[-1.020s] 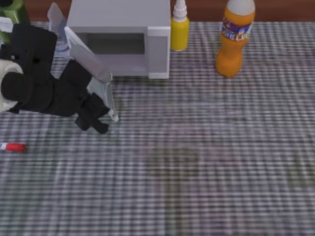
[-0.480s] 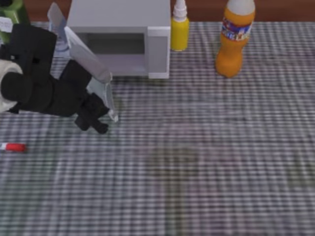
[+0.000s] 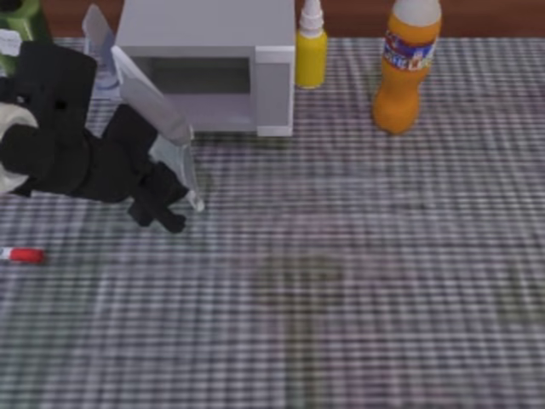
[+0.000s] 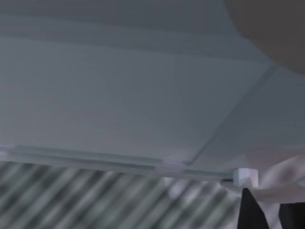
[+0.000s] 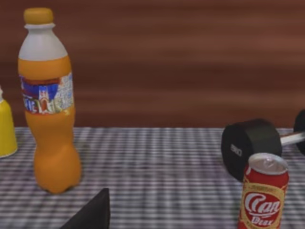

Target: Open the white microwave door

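The white microwave [image 3: 204, 25] stands at the table's back, left of centre, its cavity showing. The microwave door [image 3: 153, 98] is swung out toward the left and front, hinged on the microwave's left side. My left gripper [image 3: 170, 209] sits at the door's free lower corner, shut on that edge. Up close in the left wrist view, the door [image 4: 119, 95] fills most of the picture, and two dark fingertips [image 4: 250, 212] pinch its pale edge. My right gripper [image 5: 97, 212] is out of the top view, parked off to the right near the orange bottle.
A yellow bottle [image 3: 312, 47] and an orange soda bottle [image 3: 404, 68] stand right of the microwave. A clear stand [image 3: 98, 38] and a green object [image 3: 21, 21] sit behind my left arm. A red marker [image 3: 24, 255] lies front left. A red can [image 5: 264, 195] and dumbbell [image 5: 250, 143] are farther right.
My left gripper has crept very slightly leftward with the door's edge; the door's angle looks the same.
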{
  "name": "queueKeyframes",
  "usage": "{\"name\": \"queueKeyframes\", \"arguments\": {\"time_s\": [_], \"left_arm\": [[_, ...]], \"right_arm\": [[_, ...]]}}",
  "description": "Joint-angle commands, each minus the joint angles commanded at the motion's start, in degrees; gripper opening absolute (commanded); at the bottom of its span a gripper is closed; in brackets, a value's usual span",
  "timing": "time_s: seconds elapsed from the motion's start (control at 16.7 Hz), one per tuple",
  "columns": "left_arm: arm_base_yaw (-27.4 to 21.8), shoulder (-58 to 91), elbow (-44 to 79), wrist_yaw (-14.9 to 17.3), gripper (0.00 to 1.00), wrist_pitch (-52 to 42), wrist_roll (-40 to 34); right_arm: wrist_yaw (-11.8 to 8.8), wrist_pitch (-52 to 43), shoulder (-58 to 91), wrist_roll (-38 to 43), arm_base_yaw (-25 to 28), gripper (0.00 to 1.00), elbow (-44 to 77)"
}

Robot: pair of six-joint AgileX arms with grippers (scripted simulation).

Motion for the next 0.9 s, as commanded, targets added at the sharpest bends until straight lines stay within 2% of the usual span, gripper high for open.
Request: {"name": "queueKeyframes", "arguments": {"time_s": [0.36,0.9], "left_arm": [[2.0,-0.1,0.5,2.2,0.0,-1.7,4.2],[2.1,-0.1,0.5,2.3,0.0,-1.8,4.3]], "right_arm": [[0.0,0.0,0.0,0.0,0.0,1.0,0.0],[0.0,0.0,0.0,0.0,0.0,1.0,0.0]]}}
